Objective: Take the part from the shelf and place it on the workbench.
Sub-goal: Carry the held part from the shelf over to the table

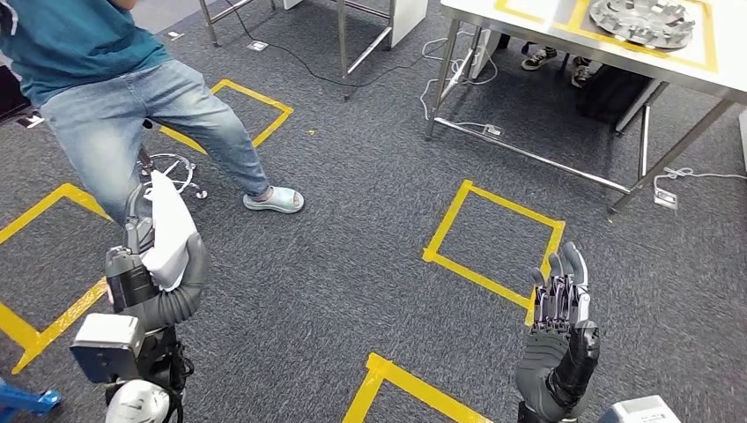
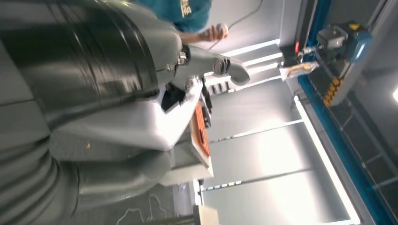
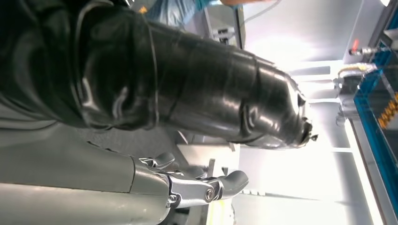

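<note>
**Humanoid carries white part across taped workshop floor**

The robot's left hand (image 1: 151, 264), grey and rubbery with a ribbed cover, is raised at the lower left of the head view, its fingers (image 1: 132, 231) curled around a smooth white moulded part (image 1: 167, 233) with a rounded, tapering shape. The left wrist view shows the same glossy white part (image 2: 141, 124) pressed against the palm, with a grey finger (image 2: 220, 65) of jointed metal reaching over it. The part is off the shelf and in the hand, well apart from the white-topped bench (image 1: 564, 35) with bare steel legs at the upper right.

The robot's right hand (image 1: 559, 330) is held upright at the lower right, dark fingers (image 1: 555, 291) straight, close side by side and holding nothing. In the right wrist view the shiny black ribbed cover (image 3: 187, 79) looms large, with silver-jointed fingers (image 3: 220, 183) beneath it.

On the bench, inside a frame of yellow tape, lies a round grey metal disc with raised blocks (image 1: 641, 19). The floor is dark grey short-pile carpet (image 1: 352, 203) marked with yellow tape squares (image 1: 493, 238). A person in a teal shirt and light blue jeans (image 1: 132, 115) sits on a stool at the upper left, one foot in a pale slipper (image 1: 275, 200), beside the stool's chrome star base. Cables trail over the carpet near the bench legs.
</note>
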Tool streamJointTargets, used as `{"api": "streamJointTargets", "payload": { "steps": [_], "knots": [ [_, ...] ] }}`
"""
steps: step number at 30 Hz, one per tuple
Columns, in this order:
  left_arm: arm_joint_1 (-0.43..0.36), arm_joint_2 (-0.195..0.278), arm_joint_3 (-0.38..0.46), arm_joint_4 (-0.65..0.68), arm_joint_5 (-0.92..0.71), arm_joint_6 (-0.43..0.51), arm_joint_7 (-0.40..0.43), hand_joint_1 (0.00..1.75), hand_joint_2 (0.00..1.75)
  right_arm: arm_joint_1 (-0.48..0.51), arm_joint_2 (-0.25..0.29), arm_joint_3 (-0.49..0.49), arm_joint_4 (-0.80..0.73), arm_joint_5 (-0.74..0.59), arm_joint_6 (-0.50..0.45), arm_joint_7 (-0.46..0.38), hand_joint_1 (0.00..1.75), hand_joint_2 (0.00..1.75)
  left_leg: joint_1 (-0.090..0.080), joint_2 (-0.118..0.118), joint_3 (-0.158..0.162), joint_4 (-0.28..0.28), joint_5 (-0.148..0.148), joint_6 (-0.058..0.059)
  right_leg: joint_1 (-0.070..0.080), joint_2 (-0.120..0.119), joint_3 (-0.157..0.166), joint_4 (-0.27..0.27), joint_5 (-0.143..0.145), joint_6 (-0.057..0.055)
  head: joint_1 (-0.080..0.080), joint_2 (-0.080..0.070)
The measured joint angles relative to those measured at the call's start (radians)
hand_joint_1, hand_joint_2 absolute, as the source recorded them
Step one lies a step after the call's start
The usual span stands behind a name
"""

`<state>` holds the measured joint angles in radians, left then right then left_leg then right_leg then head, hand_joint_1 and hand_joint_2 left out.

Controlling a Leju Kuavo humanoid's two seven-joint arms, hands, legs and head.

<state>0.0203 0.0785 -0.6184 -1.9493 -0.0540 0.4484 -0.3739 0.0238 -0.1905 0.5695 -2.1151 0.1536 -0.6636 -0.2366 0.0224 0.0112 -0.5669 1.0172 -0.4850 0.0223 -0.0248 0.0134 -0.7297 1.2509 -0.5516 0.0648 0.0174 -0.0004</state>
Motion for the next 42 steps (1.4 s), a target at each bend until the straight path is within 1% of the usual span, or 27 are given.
{"api": "streamJointTargets", "payload": {
  "steps": [1,2,3,4,5,7,8,10,12,14,16,17,19,20,21,23,25,27,29,31,34,35,36,37,40,41,42],
  "knots": [
    [0.001,0.0,0.0,0.0,0.004,-0.001,-0.005,1.75,1.75,-0.001,0.0,0.0,0.0,0.001,0.004,0.001,0.0,0.0,-0.006,0.016,0.0,0.0,-0.001,0.003,0.004,-0.003,-0.014,0.04,-0.013,-0.006,0.004,0.0],
    [0.001,0.0,0.0,0.0,0.007,-0.002,-0.009,1.75,1.75,-0.001,0.0,0.0,0.0,0.003,0.009,0.003,0.0,0.0,-0.012,0.03,0.001,0.0,-0.003,0.006,0.01,-0.005,-0.007,0.04,-0.006,-0.013,0.008,0.0],
    [0.001,0.0,0.0,0.0,0.009,-0.002,-0.014,1.75,1.75,-0.003,0.0,0.0,0.0,0.006,0.013,0.005,0.0,0.0,-0.017,0.043,0.004,0.001,-0.005,0.008,0.017,-0.008,0.018,0.003,0.016,-0.022,0.012,0.0],
    [0.0,0.0,0.0,-0.001,0.011,-0.002,-0.019,1.75,1.75,-0.006,0.0,0.0,0.0,0.01,0.017,0.007,0.0,0.0,-0.021,0.056,0.007,0.0,-0.007,0.01,0.026,-0.019,0.057,-0.065,0.047,-0.035,0.016,0.0],
    [0.0,0.0,0.0,-0.001,0.012,-0.002,-0.024,1.75,1.75,-0.01,0.0,0.0,-0.001,0.014,0.021,0.009,0.0,0.0,-0.025,0.068,0.009,0.0,-0.009,0.011,0.037,-0.045,0.096,-0.135,0.067,-0.05,0.016,0.0],
    [-0.001,0.0,0.0,-0.003,0.014,-0.002,-0.033,1.75,1.75,-0.02,0.0,0.0,-0.002,0.022,0.029,0.013,0.0,0.0,-0.029,0.091,0.01,-0.002,-0.011,0.011,0.056,-0.084,0.142,-0.227,0.086,-0.073,0.015,0.0],
    [-0.001,0.0,0.0,-0.004,0.015,-0.002,-0.035,1.75,1.75,-0.023,0.0,0.0,-0.003,0.025,0.032,0.016,0.0,0.0,-0.03,0.103,0.01,-0.003,-0.011,0.009,0.062,-0.089,0.144,-0.239,0.082,-0.08,0.015,0.0],
    [-0.002,0.0,0.0,-0.005,0.016,-0.002,-0.038,1.75,1.75,-0.022,0.0,0.0,-0.005,0.028,0.035,0.018,0.0,0.0,-0.029,0.115,0.012,-0.004,-0.013,0.003,0.06,-0.063,0.151,-0.256,0.093,-0.084,0.02,0.0],
    [-0.004,0.0,0.0,-0.009,0.016,-0.002,-0.039,1.75,1.75,-0.025,0.001,0.0,-0.006,0.029,0.035,0.019,0.0,0.0,-0.026,0.071,-0.004,0.034,-0.041,-0.006,0.047,-0.039,0.169,-0.28,0.107,-0.086,0.019,0.0],
    [-0.001,0.001,0.0,-0.011,0.016,-0.001,-0.039,1.75,1.75,-0.029,0.002,0.0,-0.005,0.028,0.035,0.019,0.0,0.0,-0.017,0.012,-0.056,0.145,-0.095,-0.018,0.038,-0.015,0.176,-0.289,0.115,-0.086,0.008,0.0],
    [0.002,0.002,0.0,-0.011,0.019,-0.002,-0.036,1.75,1.75,-0.028,0.003,0.0,-0.002,0.022,0.035,0.016,0.0,0.0,-0.006,-0.006,-0.108,0.246,-0.126,-0.029,0.032,0.012,0.172,-0.287,0.117,-0.084,-0.003,0.0],
    [0.003,0.002,0.0,-0.011,0.02,-0.002,-0.034,1.75,1.75,-0.026,0.004,0.0,-0.001,0.016,0.034,0.011,0.0,0.0,0.0,-0.007,-0.113,0.253,-0.116,-0.036,0.027,0.027,0.17,-0.283,0.116,-0.081,-0.006,0.0],
    [0.002,0.003,0.0,-0.011,0.024,-0.004,-0.028,1.75,1.75,-0.023,0.005,0.0,0.002,0.0,0.032,-0.004,0.0,0.0,0.014,-0.02,-0.072,0.16,-0.055,-0.051,0.016,0.057,0.165,-0.266,0.108,-0.066,-0.01,0.0],
    [0.002,0.004,0.001,-0.01,0.026,-0.006,-0.024,1.75,1.75,-0.022,0.006,0.0,0.004,-0.008,0.032,-0.011,0.0,0.0,0.021,-0.044,-0.043,0.101,-0.033,-0.06,0.011,0.07,0.159,-0.254,0.102,-0.056,-0.014,0.0],
    [0.002,0.004,0.001,-0.011,0.027,-0.007,-0.02,1.75,1.75,-0.021,0.007,0.0,0.004,-0.016,0.032,-0.017,0.0,0.0,0.027,-0.065,-0.019,0.055,-0.022,-0.062,0.008,0.083,0.15,-0.238,0.096,-0.046,-0.019,0.0],
    [0.003,0.006,0.001,-0.013,0.029,-0.01,-0.016,1.75,1.75,-0.02,0.009,0.0,0.007,-0.027,0.031,-0.026,0.0,0.0,0.027,-0.089,-0.005,0.03,-0.028,-0.054,0.005,0.101,0.132,-0.223,0.094,-0.028,-0.024,0.0],
    [0.003,0.007,0.002,-0.015,0.031,-0.011,-0.013,1.75,1.75,-0.016,0.011,0.0,0.01,-0.032,0.029,-0.032,0.0,0.0,0.025,-0.073,-0.006,0.031,-0.022,-0.037,0.001,0.11,0.121,-0.224,0.099,-0.016,-0.021,0.0],
    [0.003,0.008,0.003,-0.016,0.036,-0.013,-0.009,1.75,1.75,-0.016,0.011,0.0,0.014,-0.034,0.026,-0.034,0.0,0.0,0.025,-0.065,-0.006,0.028,-0.018,-0.027,0.002,0.074,0.111,-0.199,0.094,-0.012,-0.009,0.0],
    [0.004,0.008,0.003,-0.017,0.047,-0.018,-0.006,1.75,1.75,-0.018,0.012,0.0,0.017,-0.035,0.024,-0.035,0.0,0.0,0.02,-0.059,-0.006,0.029,-0.018,-0.023,0.006,0.035,0.106,-0.17,0.112,-0.032,0.004,0.0],
    [0.006,0.009,0.004,-0.017,0.056,-0.022,-0.004,1.75,1.75,-0.018,0.014,0.001,0.02,-0.036,0.022,-0.035,0.0,0.0,0.014,-0.054,-0.01,0.03,-0.015,-0.02,0.007,0.033,0.111,-0.174,0.132,-0.069,0.01,0.0],
    [0.008,0.011,0.005,-0.018,0.066,-0.026,-0.004,1.75,1.75,-0.017,0.015,0.001,0.025,-0.039,0.02,-0.035,0.0,0.0,0.007,-0.047,-0.014,0.03,-0.013,-0.016,0.007,0.03,0.126,-0.203,0.11,-0.111,0.02,0.0],
    [0.009,0.011,0.006,-0.018,0.07,-0.029,-0.004,1.75,1.75,-0.016,0.015,0.001,0.027,-0.041,0.02,-0.035,0.0,0.0,0.004,-0.045,-0.014,0.03,-0.012,-0.015,0.006,0.029,0.13,-0.211,0.103,-0.12,0.022,0.0],
    [0.009,0.012,0.007,-0.018,0.075,-0.031,-0.003,1.75,1.75,-0.015,0.015,0.001,0.029,-0.042,0.019,-0.035,0.0,0.0,0.002,-0.044,-0.015,0.029,-0.012,-0.013,0.005,0.029,0.133,-0.217,0.098,-0.121,0.023,0.0],
    [0.01,0.012,0.007,-0.018,0.079,-0.033,-0.003,1.75,1.75,-0.014,0.016,0.001,0.03,-0.043,0.019,-0.035,0.0,0.0,0.001,-0.042,-0.015,0.029,-0.012,-0.011,0.004,0.029,0.135,-0.222,0.098,-0.11,0.024,0.0],
    [0.016,0.012,0.01,-0.019,0.089,-0.035,-0.003,1.75,1.75,-0.009,0.017,0.001,0.032,-0.046,0.016,-0.035,0.0,0.0,-0.001,-0.037,-0.017,0.019,-0.03,0.016,-0.002,0.026,0.138,-0.222,0.121,-0.037,0.024,0.0],
    [0.019,0.013,0.01,-0.019,0.092,-0.034,-0.004,1.75,1.75,-0.007,0.017,0.0,0.033,-0.046,0.015,-0.035,0.0,0.0,-0.001,-0.035,-0.011,0.01,-0.038,0.029,-0.003,0.02,0.132,-0.21,0.128,-0.022,0.024,0.0],
    [0.02,0.013,0.011,-0.019,0.095,-0.032,-0.004,1.75,1.75,-0.005,0.017,0.0,0.034,-0.046,0.015,-0.035,0.0,0.0,0.0,-0.033,0.002,0.002,-0.04,0.037,-0.002,0.013,0.119,-0.182,0.124,-0.022,0.026,0.0]
  ]
}}
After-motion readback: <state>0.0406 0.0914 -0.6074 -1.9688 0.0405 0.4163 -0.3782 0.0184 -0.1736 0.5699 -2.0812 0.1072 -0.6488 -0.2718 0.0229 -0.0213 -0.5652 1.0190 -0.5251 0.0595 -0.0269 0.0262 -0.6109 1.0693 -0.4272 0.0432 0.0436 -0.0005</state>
